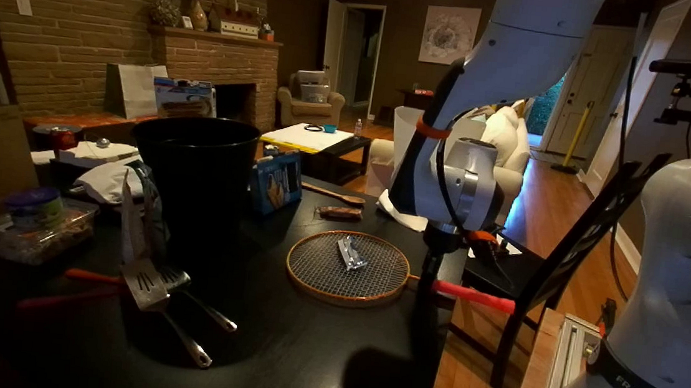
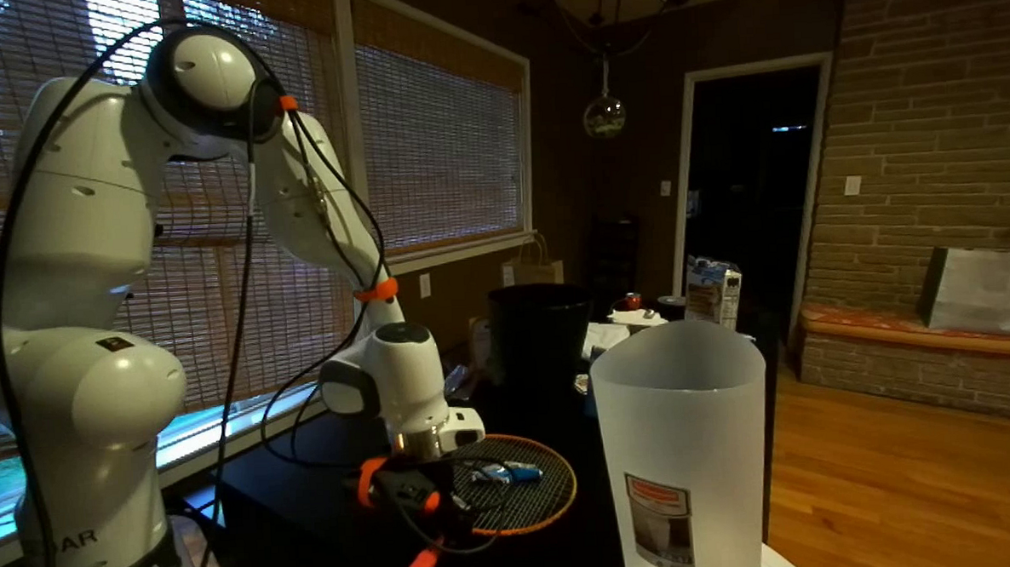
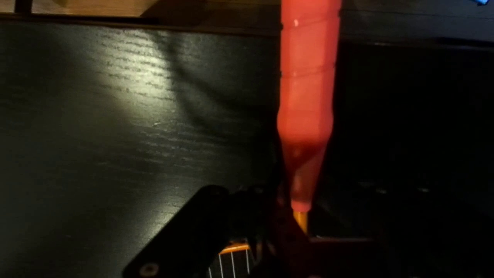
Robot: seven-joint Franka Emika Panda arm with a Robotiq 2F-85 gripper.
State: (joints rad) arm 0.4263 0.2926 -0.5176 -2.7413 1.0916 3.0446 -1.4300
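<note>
A badminton racket lies on the dark table (image 1: 294, 352), its orange-rimmed head (image 1: 296, 278) flat and its red handle (image 1: 474, 296) reaching past the table edge. My gripper (image 1: 429, 277) points down at the thin shaft between head and handle. In the wrist view the red handle (image 3: 307, 96) runs up from the dark jaws, and the orange shaft (image 3: 301, 221) passes in between them, so they appear closed on it; the fingertips are lost in shadow. On the strings rests a silver and blue wrapped bar (image 1: 351, 254), seen in both exterior views, apart from the gripper.
A tall black bin (image 1: 194, 174), a blue box (image 1: 278, 182), metal spatulas (image 1: 146, 286), a wooden spoon (image 1: 345, 198) and a brown-wrapped bar (image 1: 339, 213) share the table. A black chair (image 1: 565, 257) stands by the handle. A translucent container (image 2: 683, 446) rises beside the racket.
</note>
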